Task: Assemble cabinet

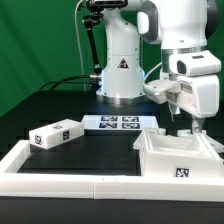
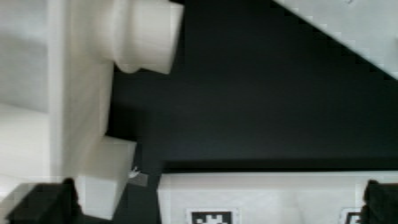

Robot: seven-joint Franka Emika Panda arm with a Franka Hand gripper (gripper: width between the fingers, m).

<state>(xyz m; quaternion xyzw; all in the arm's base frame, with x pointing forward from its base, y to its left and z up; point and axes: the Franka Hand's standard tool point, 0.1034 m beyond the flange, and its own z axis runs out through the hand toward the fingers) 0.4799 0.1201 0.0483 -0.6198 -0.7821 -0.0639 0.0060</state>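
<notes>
White cabinet [image 1: 180, 165] — gripper [image 1: 197, 128] spread, just abv.

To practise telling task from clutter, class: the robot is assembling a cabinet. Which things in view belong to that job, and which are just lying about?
Belongs to the job: white cabinet box; loose tagged white block; claw, open, over the box.
Just there: marker board; white border rails; black table.

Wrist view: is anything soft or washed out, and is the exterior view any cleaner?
Wrist view: the cabinet up close is blurred and washed out, though a tag reads. Exterior view: evenly lit, the cabinet bright yet with clear edges.
</notes>
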